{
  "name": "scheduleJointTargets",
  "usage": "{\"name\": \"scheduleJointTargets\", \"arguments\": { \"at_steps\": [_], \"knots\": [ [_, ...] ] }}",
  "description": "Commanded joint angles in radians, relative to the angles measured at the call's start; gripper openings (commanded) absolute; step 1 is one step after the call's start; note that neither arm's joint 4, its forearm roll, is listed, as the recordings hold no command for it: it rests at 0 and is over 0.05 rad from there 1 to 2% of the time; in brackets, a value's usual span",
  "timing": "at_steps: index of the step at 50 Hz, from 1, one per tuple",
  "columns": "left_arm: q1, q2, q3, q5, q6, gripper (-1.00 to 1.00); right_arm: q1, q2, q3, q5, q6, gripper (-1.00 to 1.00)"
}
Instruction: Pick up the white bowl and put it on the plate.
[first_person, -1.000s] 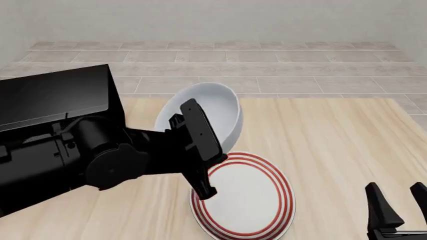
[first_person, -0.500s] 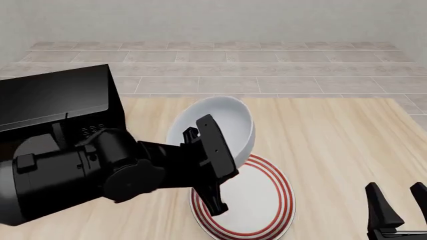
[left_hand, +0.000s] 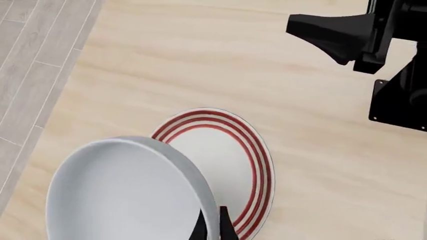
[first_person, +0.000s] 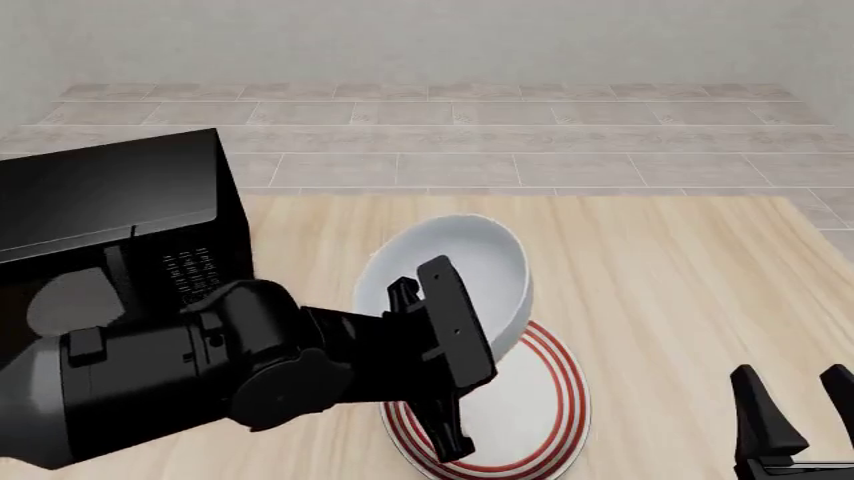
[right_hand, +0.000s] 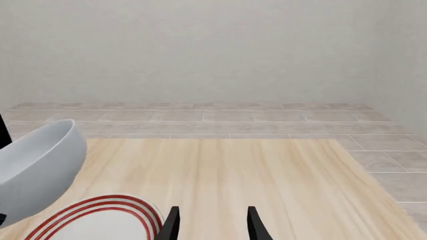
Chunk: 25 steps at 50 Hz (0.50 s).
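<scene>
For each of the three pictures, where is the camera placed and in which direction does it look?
Front view: fixed above and behind the arms, looking forward and down at the table; shows the left arm carrying the white bowl over the plate, the microwave and the right end effector.
Left wrist view: behind the left end effector, looking down on bowl and plate; the right gripper shows at its upper right edge.
Right wrist view: behind the right end effector, low, looking across the table at the far wall.
All three share bowl and plate.

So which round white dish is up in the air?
The white bowl, plain and deep, tilted in the left gripper. The plate with red rings lies flat on the table.
</scene>
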Motion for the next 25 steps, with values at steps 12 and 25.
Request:
{"name": "scheduleJointTargets", "arguments": {
  "at_steps": [12, 25],
  "knots": [
    [-0.045, 0.019, 0.020, -0.012, -0.021, -1.00, 0.000, 0.000, 0.000, 0.000, 0.000, 1.00],
    [-0.050, 0.027, -0.003, 0.000, -0.021, -1.00, 0.000, 0.000, 0.000, 0.000, 0.000, 1.00]
  ]
}}
